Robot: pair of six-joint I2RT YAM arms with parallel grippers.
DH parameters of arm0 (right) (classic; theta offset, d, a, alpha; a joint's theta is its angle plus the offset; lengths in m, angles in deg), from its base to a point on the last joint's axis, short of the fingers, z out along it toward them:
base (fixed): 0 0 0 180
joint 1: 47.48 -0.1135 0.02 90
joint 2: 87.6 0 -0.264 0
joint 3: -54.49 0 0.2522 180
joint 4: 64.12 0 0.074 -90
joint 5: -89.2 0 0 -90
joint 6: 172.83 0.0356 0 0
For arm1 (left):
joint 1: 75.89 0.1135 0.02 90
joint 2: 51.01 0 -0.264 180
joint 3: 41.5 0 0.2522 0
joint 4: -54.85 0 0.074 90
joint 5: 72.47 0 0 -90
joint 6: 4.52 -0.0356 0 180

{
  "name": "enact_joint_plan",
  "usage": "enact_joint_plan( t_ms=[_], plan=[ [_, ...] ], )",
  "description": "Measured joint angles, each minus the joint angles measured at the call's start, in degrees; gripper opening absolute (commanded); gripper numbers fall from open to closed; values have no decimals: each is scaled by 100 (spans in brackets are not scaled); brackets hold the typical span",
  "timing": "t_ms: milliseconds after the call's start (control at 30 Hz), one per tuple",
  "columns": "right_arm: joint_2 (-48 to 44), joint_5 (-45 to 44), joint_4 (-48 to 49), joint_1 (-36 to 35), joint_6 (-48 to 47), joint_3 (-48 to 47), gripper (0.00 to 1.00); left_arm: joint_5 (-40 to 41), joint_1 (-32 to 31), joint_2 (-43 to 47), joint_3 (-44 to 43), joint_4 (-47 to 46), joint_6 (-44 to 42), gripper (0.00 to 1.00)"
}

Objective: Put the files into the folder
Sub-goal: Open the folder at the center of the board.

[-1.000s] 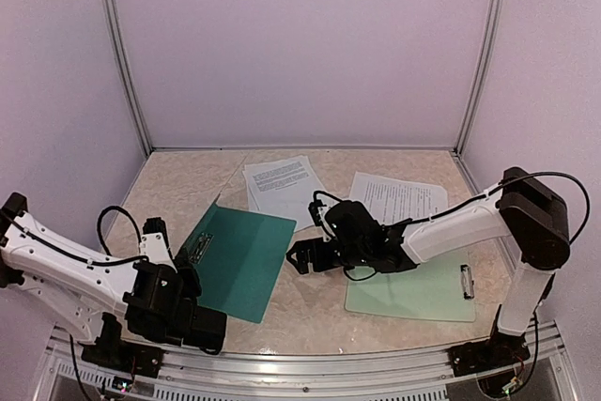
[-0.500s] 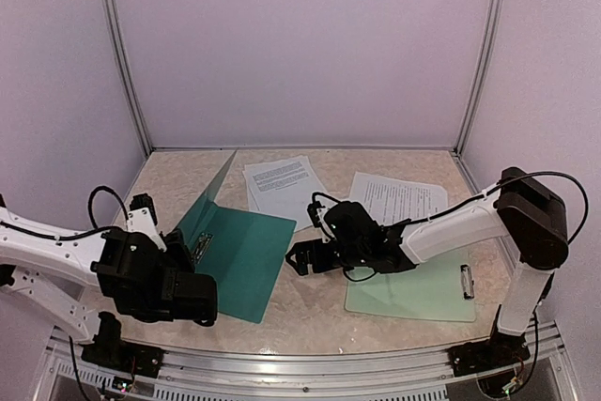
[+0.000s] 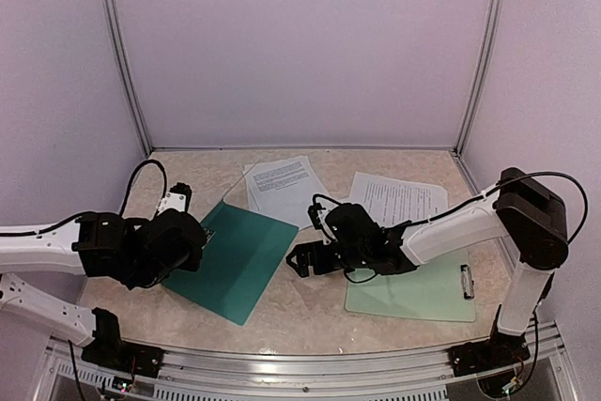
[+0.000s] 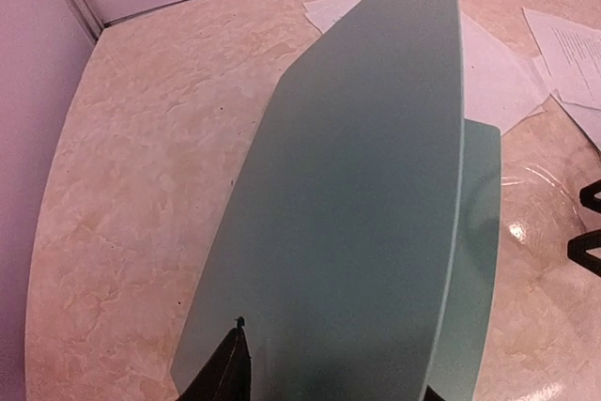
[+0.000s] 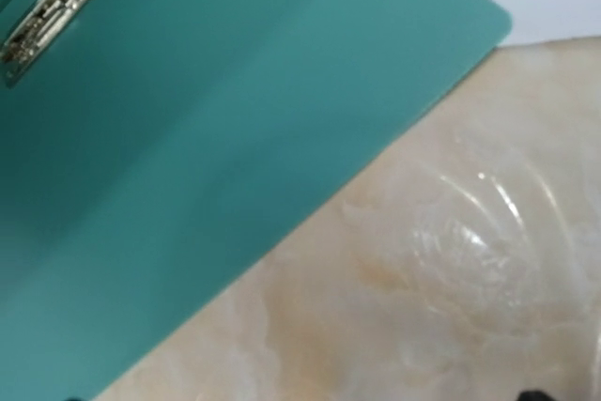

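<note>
- Folder (image 3: pixel 235 265) lies open on the table (image 3: pixel 310 318), its cover standing upright at the left gripper (image 3: pixel 194 235); I cannot tell whether those fingers grip it.
- Right gripper (image 3: pixel 299 258) spread wide, empty, just beside the folder.
- Files (image 3: pixel 280 185) lie behind it.

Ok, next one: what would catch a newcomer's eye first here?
The dark green folder lies open left of centre, its cover raised between the fingers of the left gripper. The right gripper hangs open just beside its right edge, and two printed sheets lie at the back.
</note>
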Motion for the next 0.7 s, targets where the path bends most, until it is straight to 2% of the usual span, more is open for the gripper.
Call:
enact_joint_plan(
  t_ms=[167, 433, 700],
  plan=[
    [0, 42, 52, 0, 22, 0, 98, -798, 411, -216, -146, -409, -1064, 31],
    [0, 79, 144, 0, 39, 70, 98, -1255, 636, -404, -741, -452, -1851, 0],
    [0, 55, 168, 0, 42, 101, 98, -1360, 643, -1261, -1659, -304, -2109, 0]
  ],
)
